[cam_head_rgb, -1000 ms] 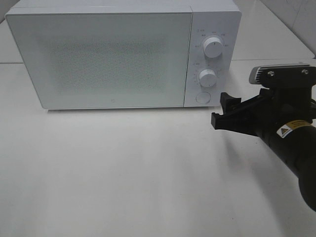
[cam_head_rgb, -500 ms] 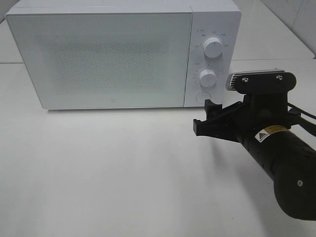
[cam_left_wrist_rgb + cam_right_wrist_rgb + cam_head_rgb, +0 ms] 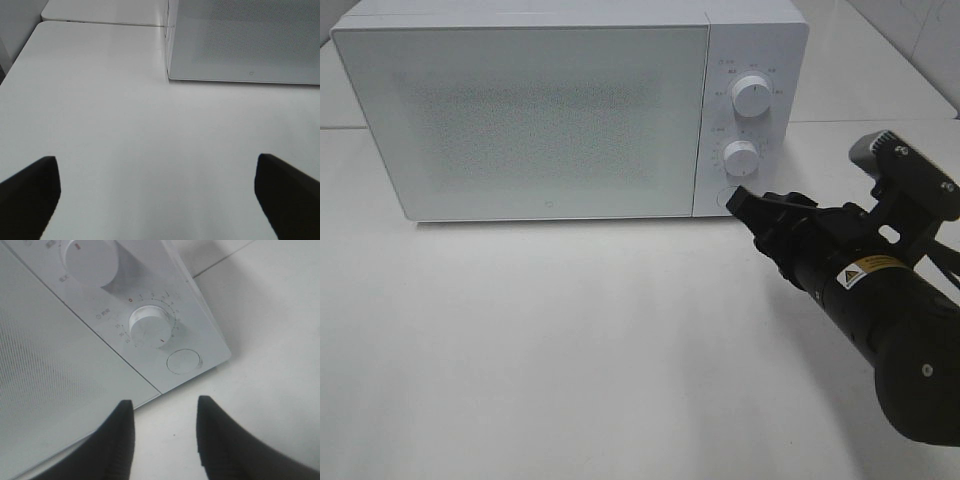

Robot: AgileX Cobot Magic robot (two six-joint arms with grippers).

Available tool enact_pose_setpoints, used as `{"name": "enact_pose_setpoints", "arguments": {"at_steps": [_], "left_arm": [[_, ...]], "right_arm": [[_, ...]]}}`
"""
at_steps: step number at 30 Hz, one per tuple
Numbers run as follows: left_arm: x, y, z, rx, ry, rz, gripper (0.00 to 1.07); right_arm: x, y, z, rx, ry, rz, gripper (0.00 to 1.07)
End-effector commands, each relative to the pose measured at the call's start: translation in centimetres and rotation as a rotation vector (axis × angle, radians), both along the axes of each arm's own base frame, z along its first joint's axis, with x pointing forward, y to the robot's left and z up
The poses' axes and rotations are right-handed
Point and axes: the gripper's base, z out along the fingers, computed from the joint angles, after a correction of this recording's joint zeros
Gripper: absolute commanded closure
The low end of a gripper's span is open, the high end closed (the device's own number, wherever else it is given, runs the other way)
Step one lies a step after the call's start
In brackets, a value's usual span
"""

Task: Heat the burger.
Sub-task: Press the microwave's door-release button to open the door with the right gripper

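No burger shows anywhere; whether it sits inside the shut microwave at the worktop's far edge cannot be told. The right pincer, set narrow and empty, points at the round button just ahead, so that arm is nearer. The left pincer hangs wide and empty.

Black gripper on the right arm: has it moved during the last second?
Yes. The black right gripper has closed in on the white microwave oven, up and leftward in the high view, with its tips now at the oven's round white button.
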Motion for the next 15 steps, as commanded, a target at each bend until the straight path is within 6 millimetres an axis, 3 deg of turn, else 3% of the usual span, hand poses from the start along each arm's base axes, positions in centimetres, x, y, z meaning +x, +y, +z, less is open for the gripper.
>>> {"name": "enact_pose_setpoints", "arguments": {"at_steps": [1,2,7,10,15], "left_arm": [[-0.21,-0.03,-0.11,-0.003,-0.010,-0.002,0.09],[-0.21,-0.03,-0.11,-0.003,-0.010,-0.002,0.09],[-0.21,-0.03,-0.11,-0.003,-0.010,-0.002,0.09],[-0.21,-0.03,-0.11,-0.003,-0.010,-0.002,0.09],[-0.21,-0.03,-0.11,-0.003,-0.010,-0.002,0.09]], "right_arm": [[0.05,0.31,-0.05,0.218,0.031,-0.068,0.85],[0.05,0.31,-0.06,0.332,0.041,-0.110,0.92],[0.05,0.20,-0.08,0.501,0.054,-0.186,1.02],[0.04,0.09,-0.14,0.553,0.062,-0.221,1.07],[0.08,-0.02,-0.23,0.566,0.064,-0.236,1.07]]}}
